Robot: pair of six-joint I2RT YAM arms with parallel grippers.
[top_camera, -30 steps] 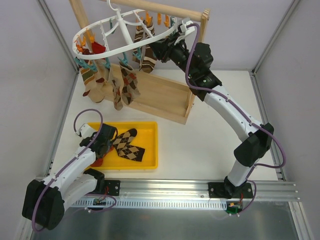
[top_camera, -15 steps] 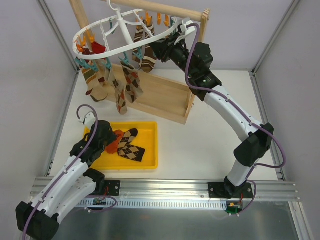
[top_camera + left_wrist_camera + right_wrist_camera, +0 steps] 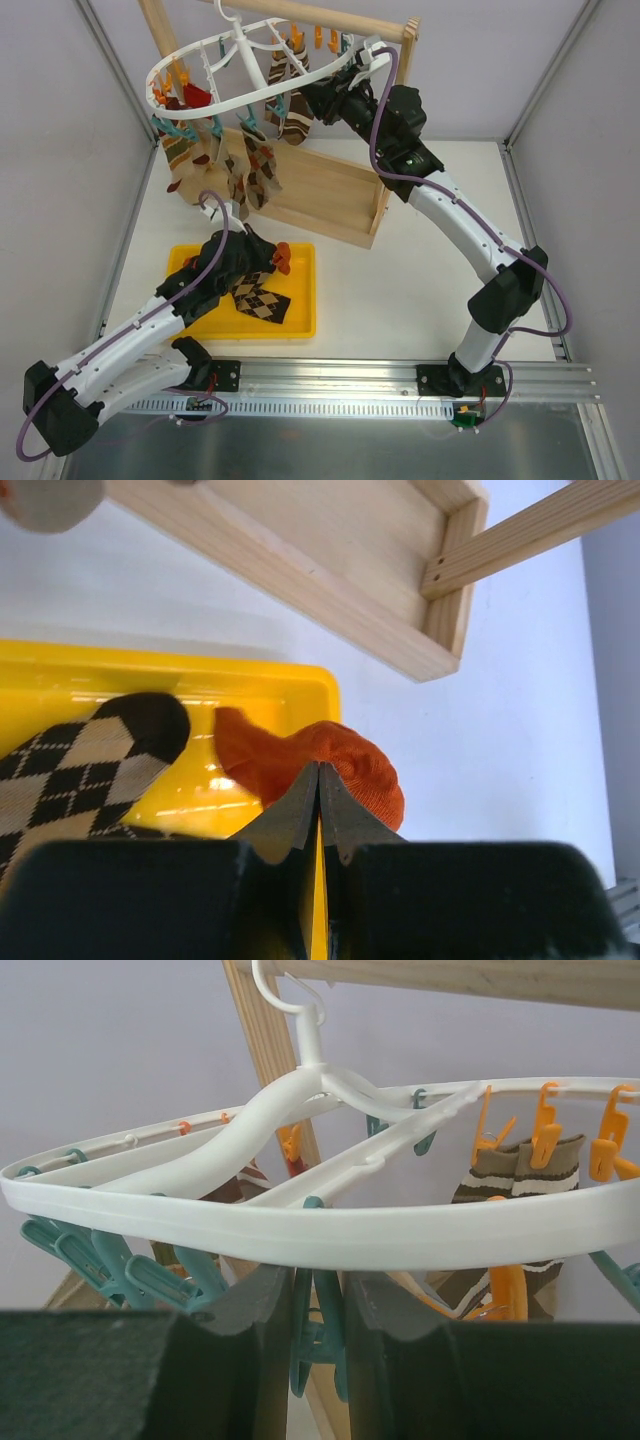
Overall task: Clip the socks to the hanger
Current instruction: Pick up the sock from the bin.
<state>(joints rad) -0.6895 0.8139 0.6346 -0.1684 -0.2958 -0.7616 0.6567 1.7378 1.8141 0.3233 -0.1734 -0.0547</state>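
My left gripper (image 3: 268,258) is shut on one orange-red sock (image 3: 282,258) and holds it above the far right part of the yellow tray (image 3: 300,322). In the left wrist view the sock (image 3: 355,768) bulges out past my closed fingertips (image 3: 300,805). A second orange-red sock (image 3: 196,95) hangs clipped at the left of the white hanger (image 3: 225,100). My right gripper (image 3: 318,97) sits under the hanger's right rim (image 3: 350,1230), its fingers closed on a teal peg (image 3: 322,1330).
Brown argyle socks (image 3: 262,300) lie in the tray and show in the left wrist view (image 3: 70,770). Argyle and striped socks (image 3: 250,165) hang from the hanger. The wooden stand's base (image 3: 320,195) lies just beyond the tray. Striped socks (image 3: 520,1165) hang on orange pegs.
My left gripper has lifted the orange-red sock out of the tray and carried it right and further from the arm bases. The right arm has not moved.
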